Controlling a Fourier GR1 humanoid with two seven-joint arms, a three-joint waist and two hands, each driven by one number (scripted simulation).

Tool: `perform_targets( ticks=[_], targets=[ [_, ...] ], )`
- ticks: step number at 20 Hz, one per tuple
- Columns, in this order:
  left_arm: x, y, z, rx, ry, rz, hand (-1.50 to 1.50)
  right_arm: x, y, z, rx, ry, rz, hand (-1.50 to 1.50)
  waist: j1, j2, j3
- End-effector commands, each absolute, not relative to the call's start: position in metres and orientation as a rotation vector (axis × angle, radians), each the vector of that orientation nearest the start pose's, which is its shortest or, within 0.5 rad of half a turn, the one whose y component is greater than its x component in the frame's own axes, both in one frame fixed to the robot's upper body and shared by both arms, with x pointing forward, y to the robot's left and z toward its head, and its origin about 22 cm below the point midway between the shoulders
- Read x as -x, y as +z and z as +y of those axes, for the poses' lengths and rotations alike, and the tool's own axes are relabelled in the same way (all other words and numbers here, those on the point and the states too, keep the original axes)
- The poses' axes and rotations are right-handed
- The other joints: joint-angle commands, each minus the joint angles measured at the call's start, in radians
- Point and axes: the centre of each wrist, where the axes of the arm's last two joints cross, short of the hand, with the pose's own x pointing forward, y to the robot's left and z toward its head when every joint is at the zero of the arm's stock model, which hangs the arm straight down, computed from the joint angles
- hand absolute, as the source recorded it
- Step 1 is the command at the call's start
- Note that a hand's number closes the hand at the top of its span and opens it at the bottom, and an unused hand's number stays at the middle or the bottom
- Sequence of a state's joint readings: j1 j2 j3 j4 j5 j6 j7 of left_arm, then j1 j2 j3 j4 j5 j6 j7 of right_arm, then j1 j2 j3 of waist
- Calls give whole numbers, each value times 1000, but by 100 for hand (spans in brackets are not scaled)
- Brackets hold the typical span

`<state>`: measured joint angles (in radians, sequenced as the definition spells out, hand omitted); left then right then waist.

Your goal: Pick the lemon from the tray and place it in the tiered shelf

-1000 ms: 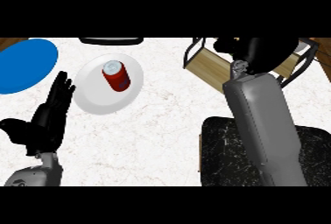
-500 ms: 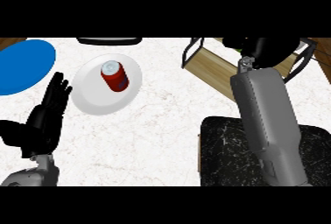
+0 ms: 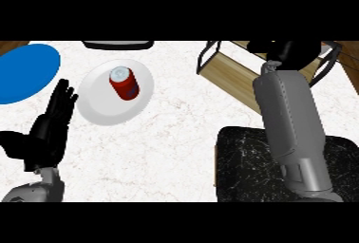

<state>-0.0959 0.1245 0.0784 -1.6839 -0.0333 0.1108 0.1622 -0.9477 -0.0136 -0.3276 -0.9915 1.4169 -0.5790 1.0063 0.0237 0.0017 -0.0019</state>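
Right hand (image 3: 289,49): reaching over the tiered shelf (image 3: 231,71) at the counter's far right; finger state cannot be told.
Lemon: not showing, possibly hidden by that hand.
Left hand (image 3: 48,129): resting at lower left, fingers spread upward.
Tray (image 3: 242,166): dark, lying under the right forearm.
White plate (image 3: 98,107): carrying a red can (image 3: 124,85).
Blue plate (image 3: 24,71): sitting at the left edge.

Right hand (image 3: 289,50): over the wooden shelf (image 3: 231,71) at top right, fingers hidden.
Left hand (image 3: 48,128): open, fingers up, at lower left.
Can (image 3: 124,85): red, standing on a white plate (image 3: 98,107).
Blue plate (image 3: 24,71): far left.
Tray (image 3: 245,171): dark, speckled, under the right forearm.
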Motion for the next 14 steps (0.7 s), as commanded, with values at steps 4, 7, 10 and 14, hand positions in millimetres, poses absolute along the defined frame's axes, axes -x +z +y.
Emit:
perform_targets(
  ticks=[4,7,10,14],
  targets=[
    [-268,68,260,-222,52,-1621,0,-433,169,-150,1289,-357,-1237,-150,-14,0,2],
    [-243,38,262,-221,28,-1603,0,-430,173,-154,1290,-440,-1337,-150,-10,0,2],
    [-260,64,266,-246,41,-1611,0,-425,199,-154,1300,-520,-1364,-150,-21,-4,2],
    [-254,54,274,-258,60,-1587,0,-400,203,-163,1352,-626,-1314,-150,-37,-11,1]
  ],
)
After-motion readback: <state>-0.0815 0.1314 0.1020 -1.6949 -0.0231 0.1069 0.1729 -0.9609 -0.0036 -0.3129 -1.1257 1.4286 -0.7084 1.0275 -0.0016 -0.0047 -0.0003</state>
